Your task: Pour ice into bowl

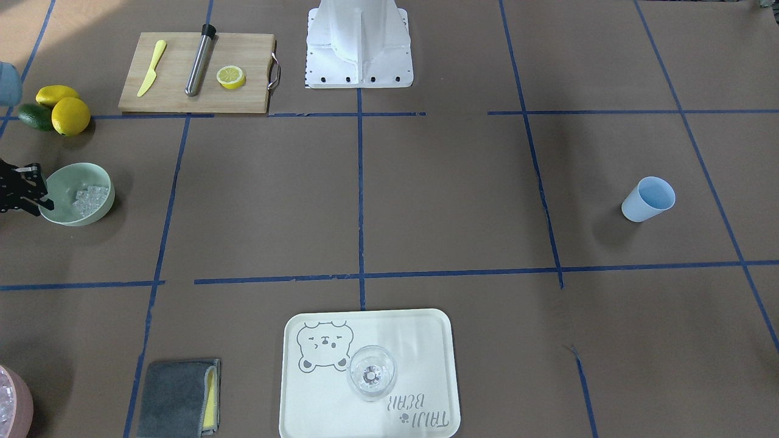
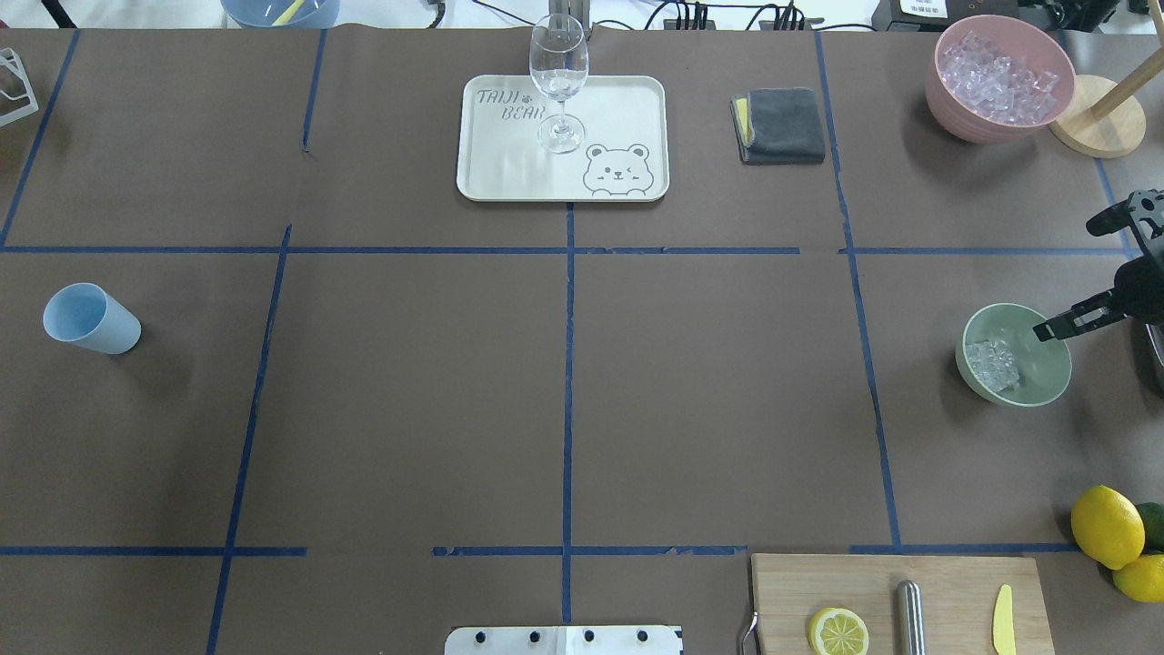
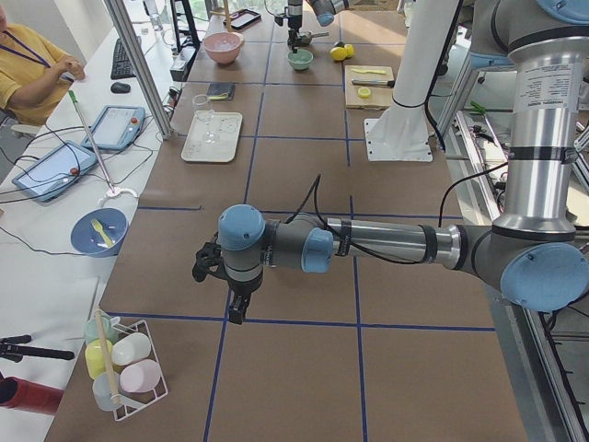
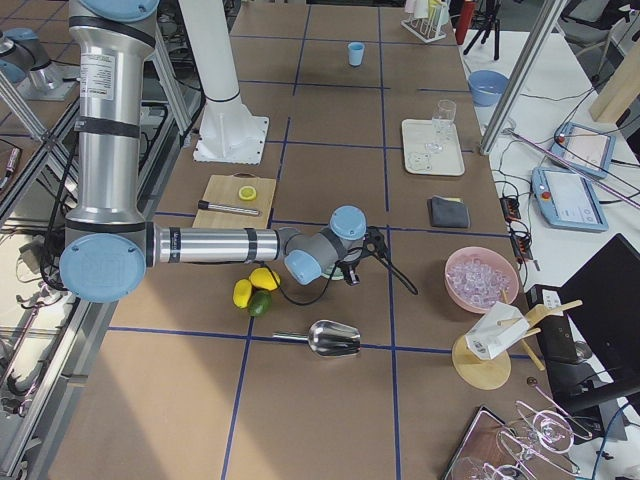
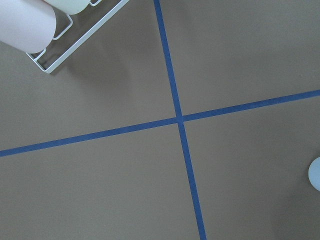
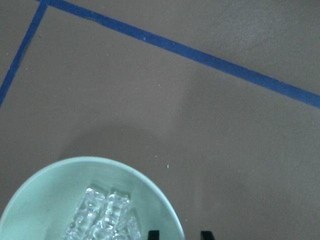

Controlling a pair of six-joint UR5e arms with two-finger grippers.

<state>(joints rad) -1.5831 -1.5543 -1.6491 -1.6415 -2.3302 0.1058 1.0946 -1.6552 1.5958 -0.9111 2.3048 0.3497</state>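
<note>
- The left gripper shows only in the left side view, low and left of centre, hanging over bare brown paper. Whether its claw is spread or pressed together cannot be told.
- A light blue cup sits alone at the left edge of the overhead frame, at mid-height.
- A pale tray with a bear drawing lies at top centre, and a clear stemmed glass stands upright on it.
- A folded grey cloth lies just right of the tray, not touching it.
- A wooden cutting board fills the bottom right. On it, from left to right, are a lemon half, a metal rod and a yellow knife.
- A pink tub at the upper right is heaped with clear cubes.
- The bowl stands upright at the right side, mid-height, between the tub and the board and well apart from both.
- The ice lies inside the bowl, piled against its left wall.
- The right gripper reaches in from the right edge to the bowl's near rim. In the wrist view its two black fingertips stand apart, one inside the rim and one outside, so the claw is spread and pinches nothing.
- Two lemons and a dark green fruit cluster at the lower right edge.
</note>
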